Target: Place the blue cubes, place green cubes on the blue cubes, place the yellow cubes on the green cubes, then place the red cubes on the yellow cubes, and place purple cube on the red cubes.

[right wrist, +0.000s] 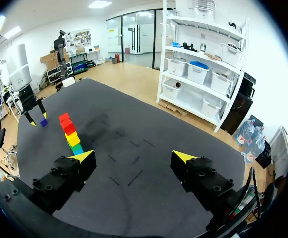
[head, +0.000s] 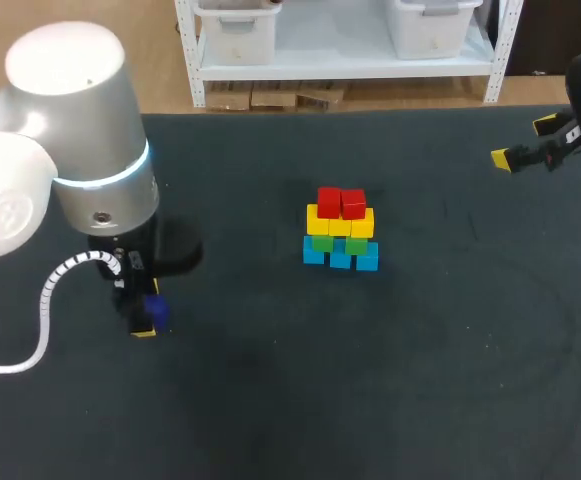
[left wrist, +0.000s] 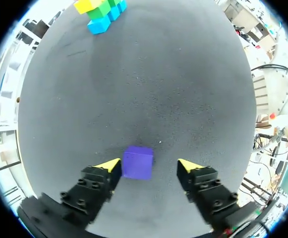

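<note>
Dark grey table [head: 420, 380], matte surface, evenly lit.

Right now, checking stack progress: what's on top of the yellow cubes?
Two red cubes sit side by side on the yellow cubes, covering part of their tops. Nothing is on the reds; the purple cube lies inside the open left gripper.

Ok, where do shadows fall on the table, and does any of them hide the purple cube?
Head view: a dark shadow lies on the table beside the left arm; the left gripper, not shadow, partly covers the purple cube. Left wrist view: the cube sits evenly lit between the gripper's open fingers. Right wrist view: the cube stack is brightly lit.
</note>
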Available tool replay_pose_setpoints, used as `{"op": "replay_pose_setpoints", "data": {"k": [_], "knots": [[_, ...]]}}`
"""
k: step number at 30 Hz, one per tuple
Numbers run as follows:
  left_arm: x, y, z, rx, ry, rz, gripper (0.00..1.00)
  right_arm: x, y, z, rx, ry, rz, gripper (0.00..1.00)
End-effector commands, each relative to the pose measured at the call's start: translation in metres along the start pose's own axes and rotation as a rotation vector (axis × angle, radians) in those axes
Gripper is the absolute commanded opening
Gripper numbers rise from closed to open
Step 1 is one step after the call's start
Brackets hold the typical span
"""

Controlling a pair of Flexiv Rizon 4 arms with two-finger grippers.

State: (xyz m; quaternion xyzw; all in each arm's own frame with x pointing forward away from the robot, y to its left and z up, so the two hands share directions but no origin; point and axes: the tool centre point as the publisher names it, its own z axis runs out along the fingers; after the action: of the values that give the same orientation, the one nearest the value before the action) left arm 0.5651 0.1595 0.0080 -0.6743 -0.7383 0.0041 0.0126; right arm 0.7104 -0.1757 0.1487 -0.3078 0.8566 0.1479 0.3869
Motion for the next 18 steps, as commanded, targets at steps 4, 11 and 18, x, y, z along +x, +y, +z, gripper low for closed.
{"op": "replay_pose_setpoints", "data": {"k": [4,11,18], "knots": [[-0.001,0.001,0.004,0.005,0.000,-0.003,0.00,0.000,-0.001,0.000,-0.005,-0.001,0.000,1.00],[-0.001,0.002,-0.002,0.009,-0.005,-0.025,0.00,0.000,-0.001,0.000,-0.005,-0.001,0.000,1.00],[-0.012,0.015,-0.025,0.048,0.000,-0.060,0.00,0.000,-0.001,0.000,-0.005,-0.001,0.000,1.00]]}}
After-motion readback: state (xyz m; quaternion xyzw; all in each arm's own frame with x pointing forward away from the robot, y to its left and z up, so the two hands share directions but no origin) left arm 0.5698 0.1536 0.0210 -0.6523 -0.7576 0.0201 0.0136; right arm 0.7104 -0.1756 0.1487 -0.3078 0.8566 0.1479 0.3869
